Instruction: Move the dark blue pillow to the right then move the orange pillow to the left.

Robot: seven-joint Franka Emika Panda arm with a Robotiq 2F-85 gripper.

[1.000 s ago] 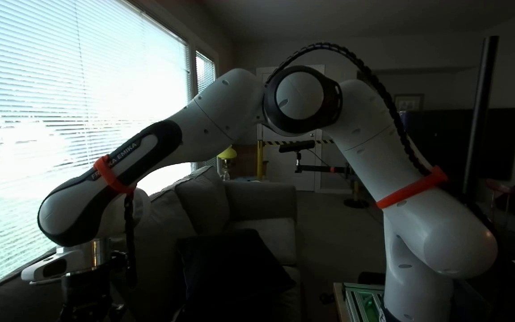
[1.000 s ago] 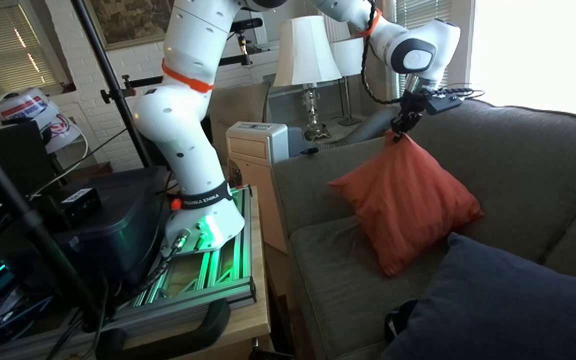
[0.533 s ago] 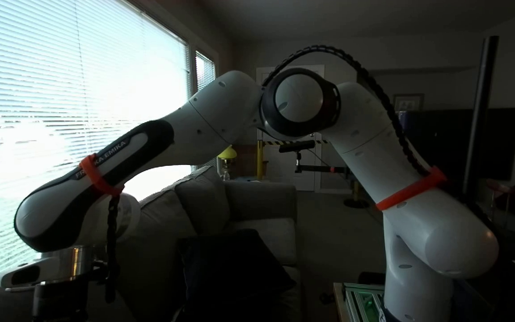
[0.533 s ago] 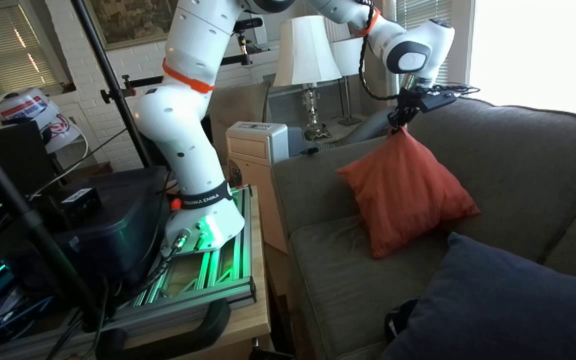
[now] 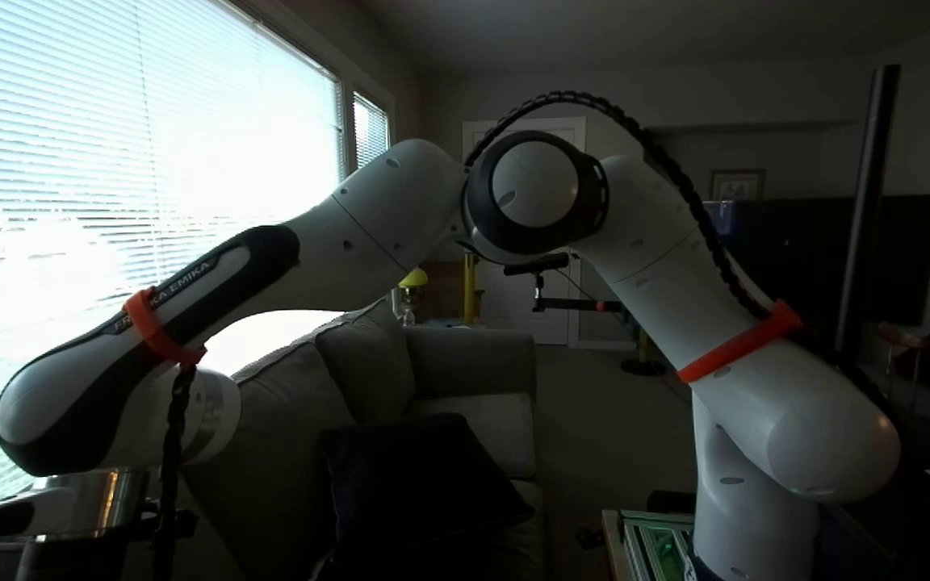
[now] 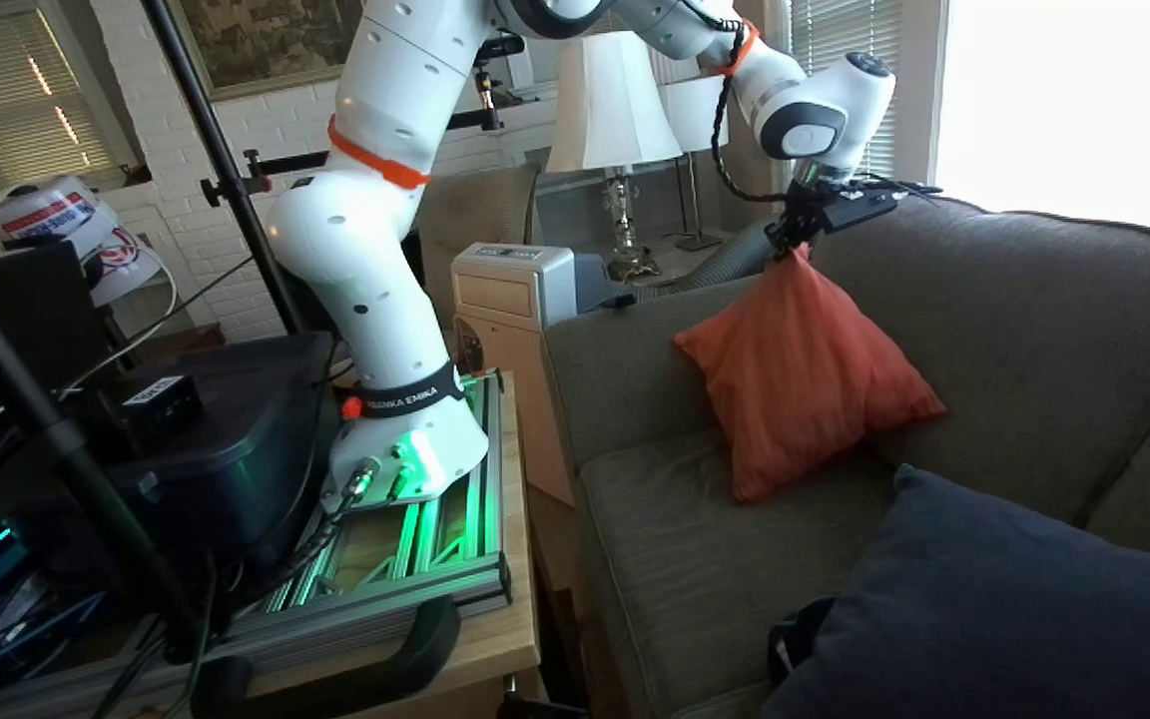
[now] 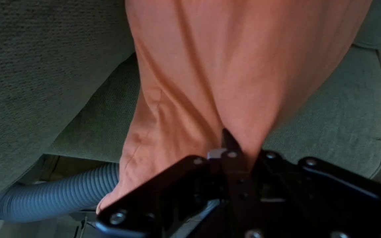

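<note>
Plainly pinching the orange pillow point(image 6: 807, 379) by one corner in the hand point(image 7: 248, 155), creasing its cloth lengthwise.

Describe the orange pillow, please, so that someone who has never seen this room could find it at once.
In an exterior view, find the grey sofa by the bright window and follow it to its armrest. Near there, the gripper holds the orange pillow by its gathered top. Its orange-red cloth sets it apart from the dark blue pillow and the grey sofa.
</note>
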